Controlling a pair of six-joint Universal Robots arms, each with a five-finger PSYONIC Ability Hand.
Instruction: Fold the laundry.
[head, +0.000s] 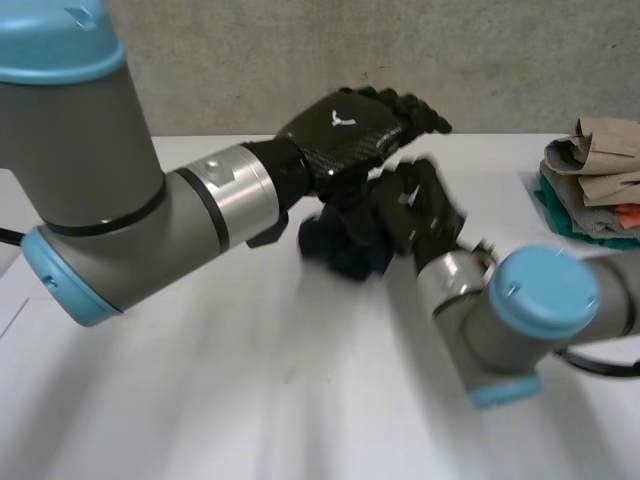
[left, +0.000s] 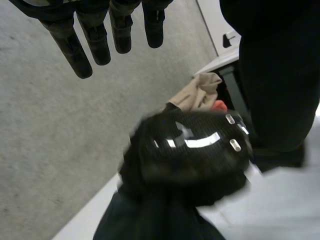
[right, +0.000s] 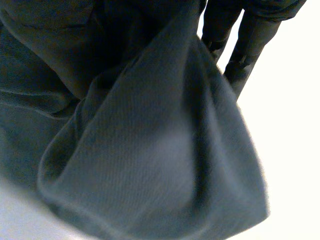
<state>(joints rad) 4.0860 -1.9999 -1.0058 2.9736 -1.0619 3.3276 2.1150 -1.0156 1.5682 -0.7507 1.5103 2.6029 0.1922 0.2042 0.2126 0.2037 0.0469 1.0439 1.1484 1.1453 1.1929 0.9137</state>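
Head view: from behind and between the left arm (head: 110, 210) and right arm (head: 540, 310), looking down on the white table (head: 200, 400), with the grey wall (head: 300, 60) beyond its far edge.
Left wrist view: along the left hand (left: 70, 50), facing that wall, the right hand (left: 190, 145) close ahead.
Right wrist view: very near, right up against the dark cloth (right: 150, 150).
Shared: dark cloth and right hand in all three; pile of folded clothes (head: 595, 170) in head and left wrist views.
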